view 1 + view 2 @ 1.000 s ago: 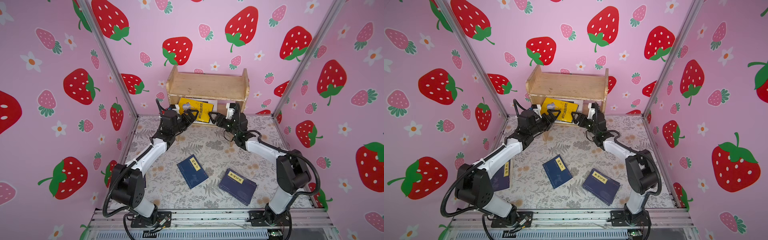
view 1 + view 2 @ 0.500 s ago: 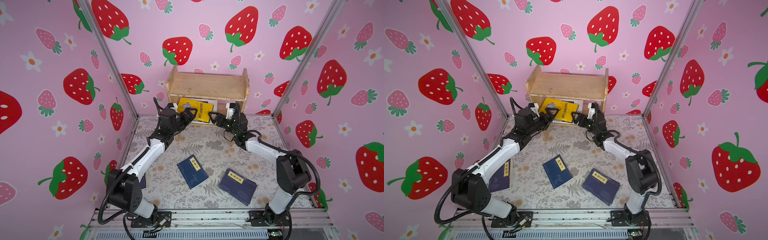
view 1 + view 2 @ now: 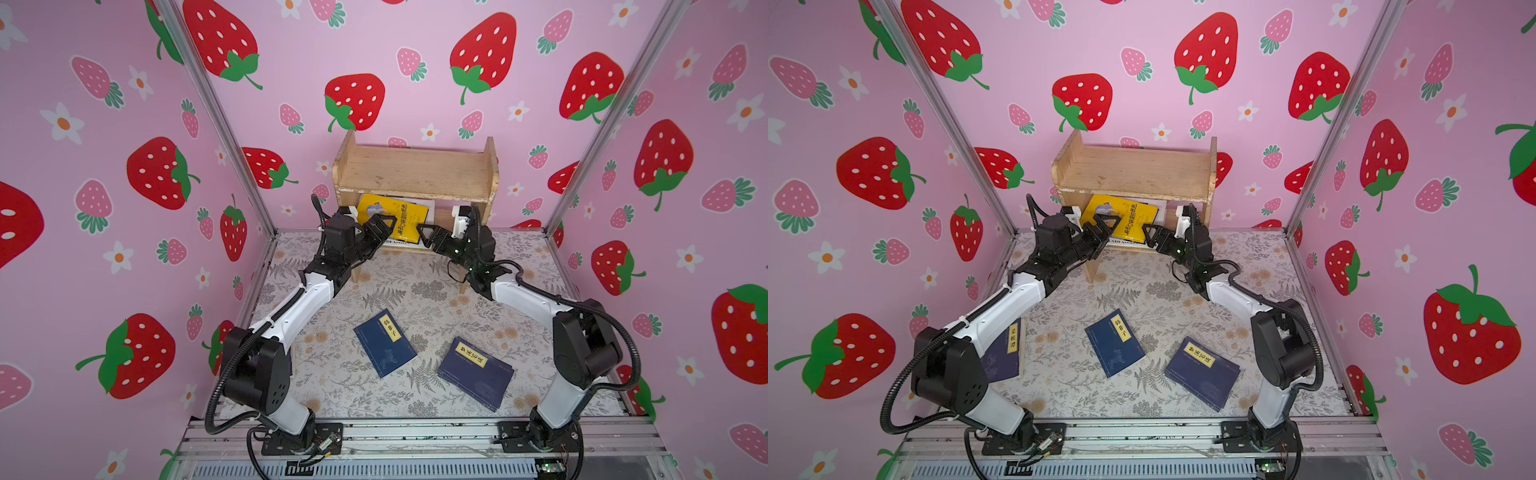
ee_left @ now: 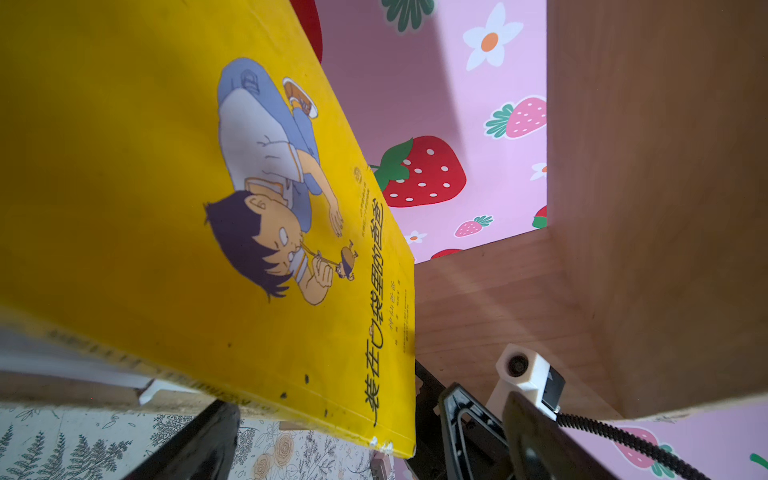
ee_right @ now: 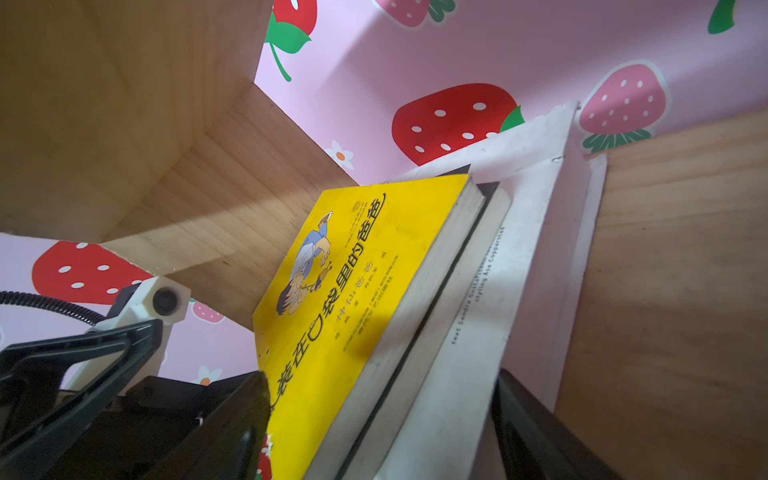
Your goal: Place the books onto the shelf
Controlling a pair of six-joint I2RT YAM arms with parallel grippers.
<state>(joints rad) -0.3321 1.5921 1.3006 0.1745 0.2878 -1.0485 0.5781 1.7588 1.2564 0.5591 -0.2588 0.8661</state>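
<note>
The wooden shelf (image 3: 415, 170) (image 3: 1133, 170) stands at the back wall. On its lower tier the yellow cartoon book (image 3: 395, 216) (image 3: 1121, 214) (image 4: 166, 208) (image 5: 353, 291) leans on a thin dark book (image 5: 486, 191) and the thick white book (image 5: 519, 249). My right gripper (image 3: 426, 237) (image 3: 1148, 235) (image 5: 382, 424) straddles this stack, one finger on the yellow cover, one against the white book. My left gripper (image 3: 384, 226) (image 3: 1106, 222) (image 4: 365, 453) is open at the yellow book's front corner. Navy books (image 3: 384, 343) (image 3: 476, 374) (image 3: 1005, 353) lie flat on the floor.
The shelf's upper tier is bare wood. Its underside is close above both grippers. The right gripper's finger (image 4: 469, 424) and its white camera mount (image 4: 528, 374) show in the left wrist view. Pink strawberry walls (image 3: 124, 208) enclose the floral floor (image 3: 415, 291).
The left arm swung slightly away from the shelf and came back; its gripper stays open by the yellow book. The right gripper has not moved; the yellow book has shifted slightly.
</note>
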